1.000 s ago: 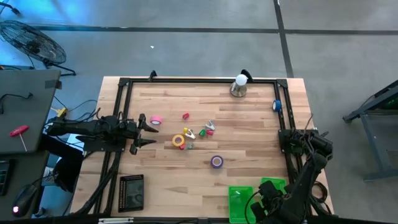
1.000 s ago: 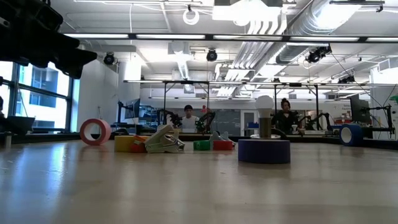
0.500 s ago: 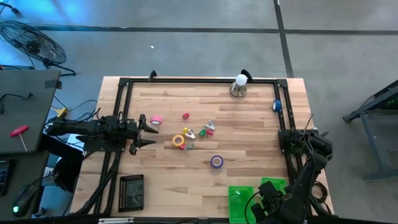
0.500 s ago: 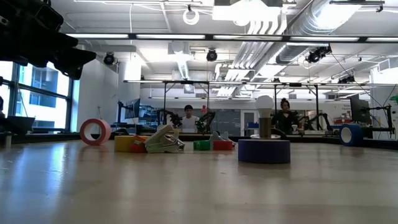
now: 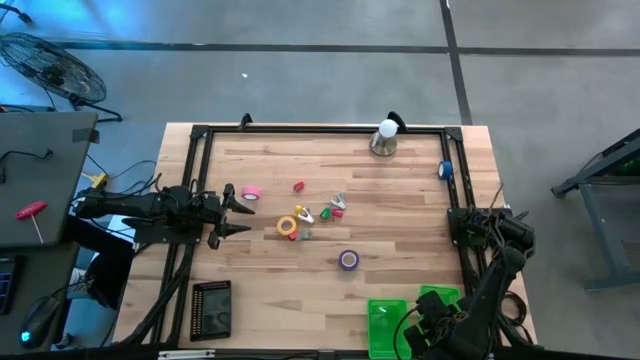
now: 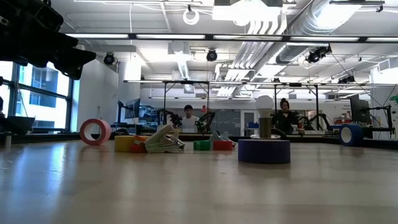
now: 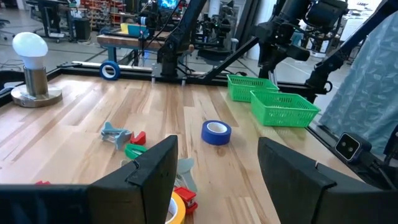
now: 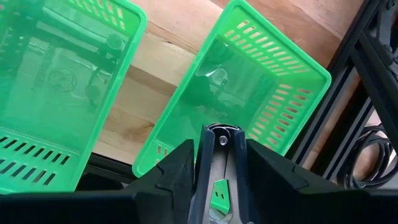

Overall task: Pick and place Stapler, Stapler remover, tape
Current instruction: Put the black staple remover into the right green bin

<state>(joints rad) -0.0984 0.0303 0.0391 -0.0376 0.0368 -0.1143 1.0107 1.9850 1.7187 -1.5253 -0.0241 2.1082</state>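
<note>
My right gripper (image 8: 221, 149) points down over the right one of two green baskets (image 8: 249, 87), at the table's near right corner. It is opening around a small silver and green stapler (image 8: 219, 180). My left gripper (image 5: 243, 213) waits open and level at the table's left side. The other things lie mid-table: pink tape (image 5: 250, 192), yellow tape (image 5: 287, 226), purple tape (image 5: 348, 260), a pale stapler remover (image 5: 303, 213), a silver stapler remover (image 7: 115, 132), and small red and green staplers (image 5: 325, 212). My right gripper still has the stapler between its two fingers (image 8: 186, 168), which come from above and point down. Only a rounded metal end with a rivet (image 8: 222, 140) and a green patch show; the fingers hide the rest. The stapler hangs clear above the basket.
A second green basket (image 8: 56, 81) stands beside the first. A lamp with a white bulb (image 5: 385, 138) stands at the far edge, with blue tape (image 5: 445, 170) by the black frame on the right. A black tray (image 5: 211, 308) lies near left. People sit beyond the table.
</note>
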